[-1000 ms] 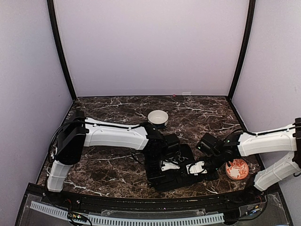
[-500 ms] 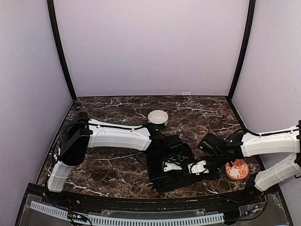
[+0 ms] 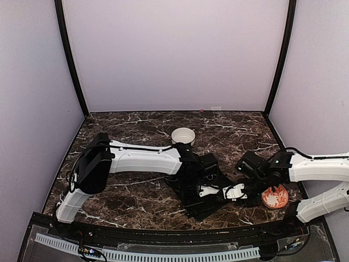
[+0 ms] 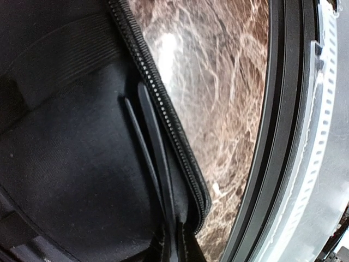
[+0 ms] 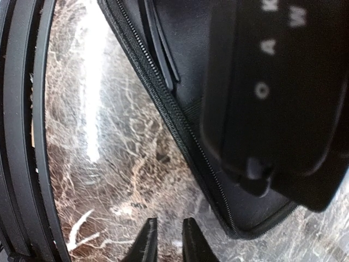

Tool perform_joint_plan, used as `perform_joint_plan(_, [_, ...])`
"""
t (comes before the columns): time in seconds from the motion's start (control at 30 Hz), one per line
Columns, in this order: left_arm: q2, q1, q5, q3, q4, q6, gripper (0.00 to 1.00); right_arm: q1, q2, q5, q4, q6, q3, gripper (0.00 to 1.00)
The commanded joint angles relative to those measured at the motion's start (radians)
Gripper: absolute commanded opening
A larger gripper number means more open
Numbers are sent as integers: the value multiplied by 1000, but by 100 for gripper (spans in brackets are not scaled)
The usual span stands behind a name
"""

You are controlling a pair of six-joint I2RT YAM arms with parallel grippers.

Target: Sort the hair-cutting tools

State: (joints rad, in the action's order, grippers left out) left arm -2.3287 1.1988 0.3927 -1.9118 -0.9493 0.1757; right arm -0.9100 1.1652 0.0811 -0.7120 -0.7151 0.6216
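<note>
Now, my right tool (image 5: 166, 240): fingers a little apart, empty, over bare surface (image 5: 109, 164) beside the case (image 5: 185, 82) corner.
My left tool (image 3: 208, 192): closed, low inside the case; grip unconfirmed.
Hair-cutting tools: thin black sticks (image 4: 157, 147) lie along the zip (image 4: 136, 54), inside.
Step, as I judge: work the thin black sticks into place inside the case.
Writing: white O, A, W on a black housing (image 5: 272, 93), rest cut off.

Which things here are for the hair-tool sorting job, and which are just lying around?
For the job:
thin black sticks
black zip case that holds them

Just lying about:
white bowl
orange patterned dish
</note>
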Motion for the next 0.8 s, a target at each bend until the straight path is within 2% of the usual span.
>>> perform_joint_plan(0.0, [-22, -2, -5, -38, 97, -7, 1, -3, -34, -32, 12, 20, 16, 18])
perform_joint_plan(0.27, [-35, -19, 8, -65, 76, -36, 1, -2, -38, -97, 128, -14, -19, 28])
perform_joint_plan(0.77, [-32, -28, -2, -65, 43, -73, 1, -2, 56, -115, 319, -108, -37, 30])
